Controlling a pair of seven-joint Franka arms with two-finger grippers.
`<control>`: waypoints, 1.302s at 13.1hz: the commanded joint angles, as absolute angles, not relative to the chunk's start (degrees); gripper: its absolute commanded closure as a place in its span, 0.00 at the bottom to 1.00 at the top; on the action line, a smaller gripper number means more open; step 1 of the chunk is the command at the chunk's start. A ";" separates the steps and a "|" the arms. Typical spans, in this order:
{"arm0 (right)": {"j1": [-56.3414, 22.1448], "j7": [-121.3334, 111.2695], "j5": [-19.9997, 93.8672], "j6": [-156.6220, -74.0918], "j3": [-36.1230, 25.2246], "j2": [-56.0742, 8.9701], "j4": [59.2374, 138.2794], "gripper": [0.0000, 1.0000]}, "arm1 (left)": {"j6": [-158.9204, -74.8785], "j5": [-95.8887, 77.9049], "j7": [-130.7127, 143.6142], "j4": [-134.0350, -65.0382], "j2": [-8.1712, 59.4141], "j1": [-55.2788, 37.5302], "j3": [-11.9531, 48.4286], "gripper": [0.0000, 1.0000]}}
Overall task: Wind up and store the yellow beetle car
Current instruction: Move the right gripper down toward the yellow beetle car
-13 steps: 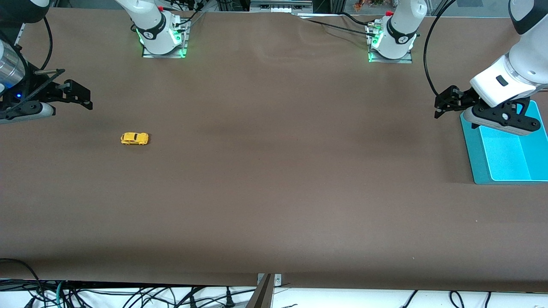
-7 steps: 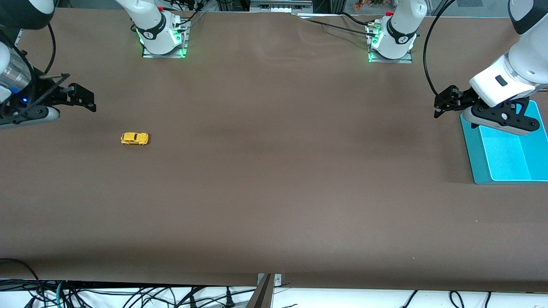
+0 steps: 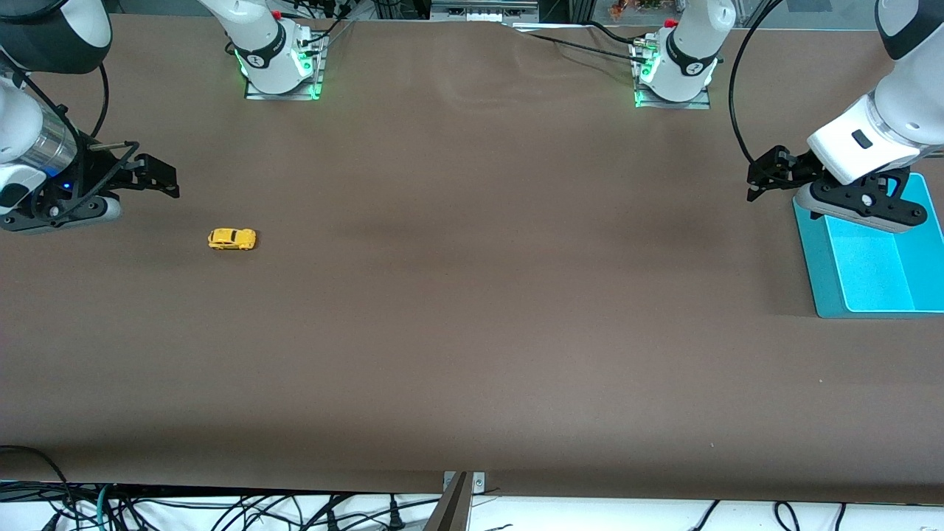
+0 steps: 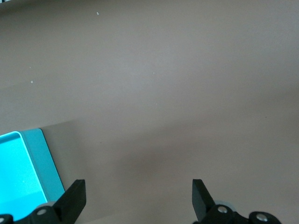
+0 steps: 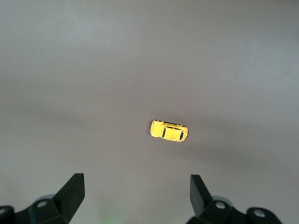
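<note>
At the left edge of the front view, the right gripper [image 3: 168,179] hangs with fingers wide apart and empty, likely ready to grab the yellow beetle car [image 3: 232,239] sitting just below it on the table [image 3: 472,310]. At the right edge, the left gripper [image 3: 759,181] waits wide apart, empty, beside the blue bin [image 3: 818,284]

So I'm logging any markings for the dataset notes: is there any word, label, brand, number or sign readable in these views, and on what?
None can be read.
Yellow beetle car: no lettering or number shows on it in the front view or the right wrist view.
Teal bin: plain, no label.
Arm bases: each carries a small round logo, too small to read.
Brown table cover: unmarked.
</note>
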State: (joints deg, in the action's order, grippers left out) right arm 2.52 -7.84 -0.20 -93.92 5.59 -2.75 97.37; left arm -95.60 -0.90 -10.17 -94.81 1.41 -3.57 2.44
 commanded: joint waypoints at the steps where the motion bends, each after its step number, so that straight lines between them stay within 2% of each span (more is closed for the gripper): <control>1: 2.55 -8.61 0.00 -95.53 5.89 1.75 102.38 0.00 | -94.13 -1.93 -10.37 -93.25 1.85 -3.25 2.72 0.00; 13: 2.64 -11.40 0.26 -97.12 5.98 1.85 105.20 0.00 | -93.87 -1.93 -10.55 -93.69 1.76 -3.16 2.81 0.00; 17: 2.72 -33.61 0.44 -104.30 5.89 1.76 113.97 0.00 | -93.52 -1.93 -10.46 -93.69 1.76 -3.16 2.81 0.00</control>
